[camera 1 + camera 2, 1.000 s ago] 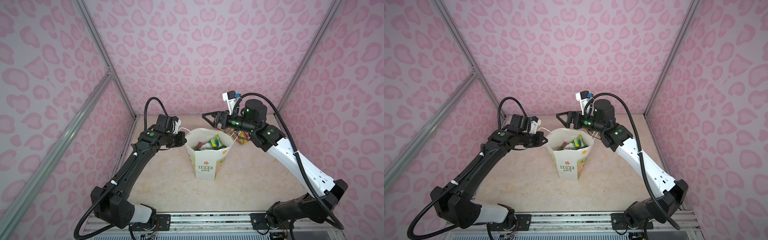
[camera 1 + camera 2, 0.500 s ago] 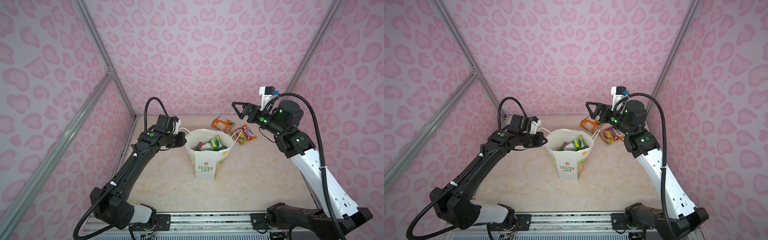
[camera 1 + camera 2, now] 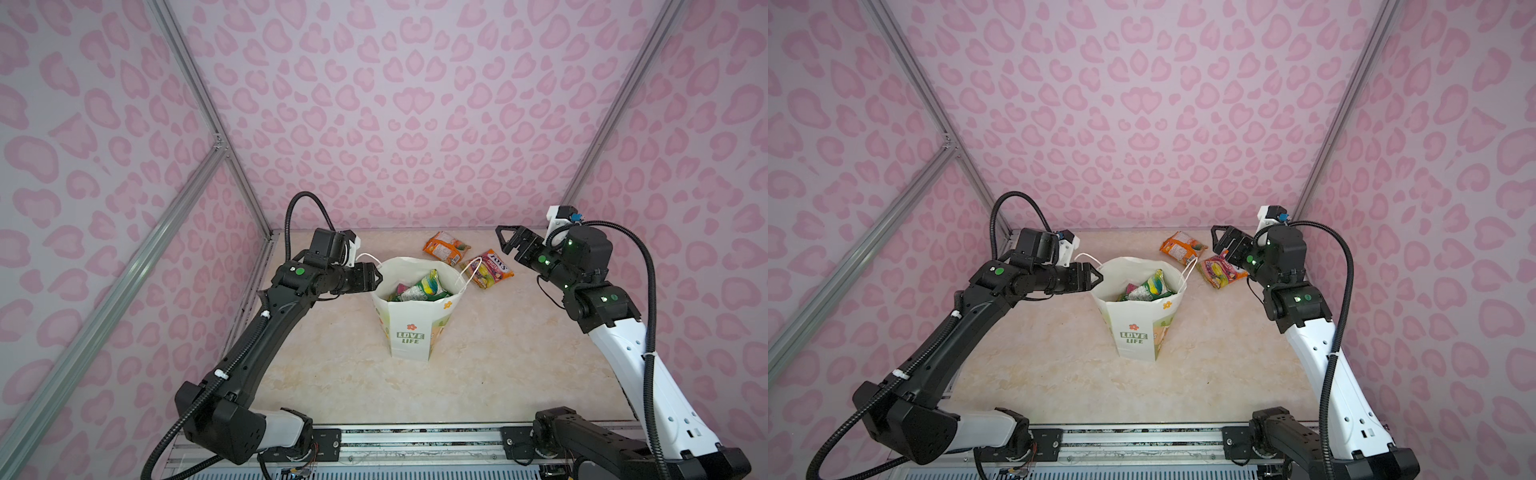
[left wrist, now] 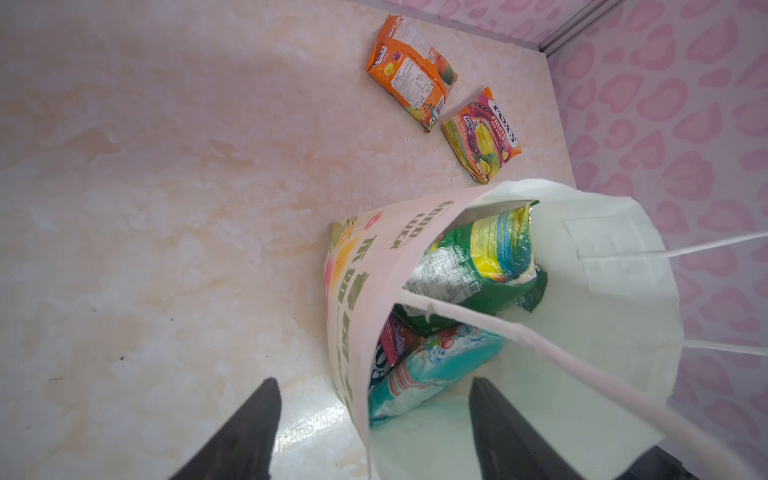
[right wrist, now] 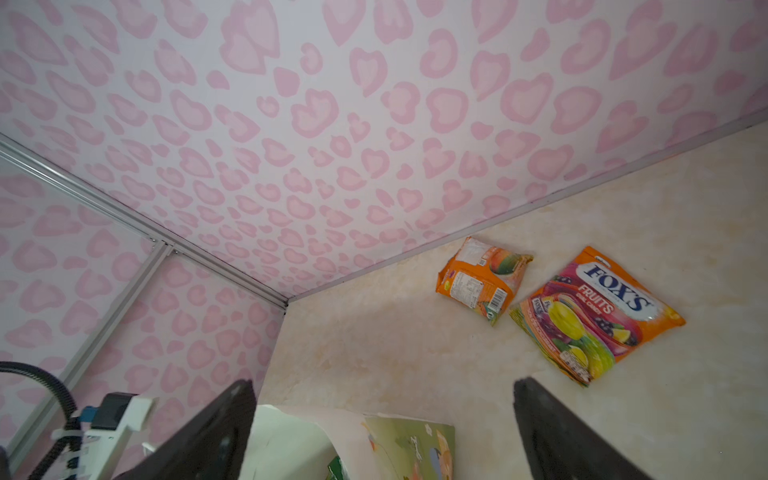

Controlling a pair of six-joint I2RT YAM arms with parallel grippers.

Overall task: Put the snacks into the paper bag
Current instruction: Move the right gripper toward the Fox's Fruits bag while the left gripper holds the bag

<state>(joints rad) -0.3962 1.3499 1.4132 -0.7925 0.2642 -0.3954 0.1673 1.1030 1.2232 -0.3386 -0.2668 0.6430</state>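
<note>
My left gripper point(image 4: 372, 380) stands open astride the rim of the tall white paper bag point(image 3: 409, 332), green crinkly packet point(image 3: 422, 286) inside. My right gripper point(image 3: 505, 243), wide and empty, hovers near the orange packet point(image 3: 445, 248) and pink-red packet point(image 3: 490, 270) on the bench point(image 3: 332, 374).

We read "LOVE LIFE" on the bag point(image 3: 409, 322), "GOOD LUCK" on its side, and "FOX'S FRUITS" on the packet point(image 5: 598, 311).
</note>
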